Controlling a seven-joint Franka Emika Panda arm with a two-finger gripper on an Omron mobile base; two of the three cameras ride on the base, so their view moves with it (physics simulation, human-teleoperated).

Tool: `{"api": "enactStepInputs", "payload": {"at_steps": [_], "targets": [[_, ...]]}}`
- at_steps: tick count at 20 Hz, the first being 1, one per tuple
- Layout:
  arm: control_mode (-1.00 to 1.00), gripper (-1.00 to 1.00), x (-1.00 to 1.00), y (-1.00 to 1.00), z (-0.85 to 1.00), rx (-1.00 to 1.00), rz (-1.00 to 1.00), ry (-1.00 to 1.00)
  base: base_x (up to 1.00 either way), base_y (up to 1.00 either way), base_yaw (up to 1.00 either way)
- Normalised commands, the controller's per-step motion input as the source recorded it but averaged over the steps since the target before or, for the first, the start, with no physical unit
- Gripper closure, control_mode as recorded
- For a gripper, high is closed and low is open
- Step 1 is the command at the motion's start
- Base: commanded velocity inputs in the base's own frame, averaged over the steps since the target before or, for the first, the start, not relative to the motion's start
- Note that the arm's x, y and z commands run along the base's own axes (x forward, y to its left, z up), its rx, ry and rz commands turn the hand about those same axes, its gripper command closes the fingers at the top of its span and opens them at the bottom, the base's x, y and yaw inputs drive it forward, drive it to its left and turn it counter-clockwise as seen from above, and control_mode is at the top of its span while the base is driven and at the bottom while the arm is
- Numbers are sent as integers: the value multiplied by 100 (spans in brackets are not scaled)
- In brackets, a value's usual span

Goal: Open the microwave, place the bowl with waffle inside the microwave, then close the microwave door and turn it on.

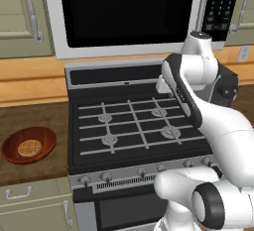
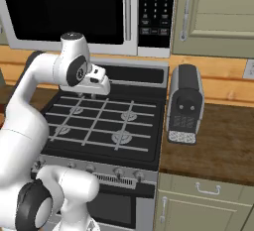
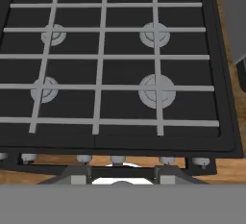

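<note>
The microwave (image 1: 131, 14) hung shut above the stove (image 1: 134, 121), its door handle (image 1: 202, 4) a vertical bar up and right of the gripper (image 2: 94, 95). The fingers were parted. The bowl (image 1: 29, 144) with the waffle (image 1: 29, 148) sat on the counter far left.

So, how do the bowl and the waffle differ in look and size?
The bowl is glossy reddish-brown, while the waffle is pale golden-tan. The bowl has a smooth surface; the waffle carries a grid pattern. The bowl is much wider, and the waffle lies inside it, covering just its middle. Both are round and sit together on the wooden counter left of the stove.
</note>
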Motion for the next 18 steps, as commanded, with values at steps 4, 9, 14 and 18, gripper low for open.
{"api": "enactStepInputs", "payload": {"at_steps": [4,9,14,18], "targets": [[-100,-100,-22,-25,9,10,0,-8,0,0,0],[-100,-100,-34,-52,59,13,-2,-25,0,0,0],[-100,-100,-6,-23,68,-1,-6,-26,0,0,0],[-100,-100,2,-4,74,-5,-8,-16,0,0,0]]}}
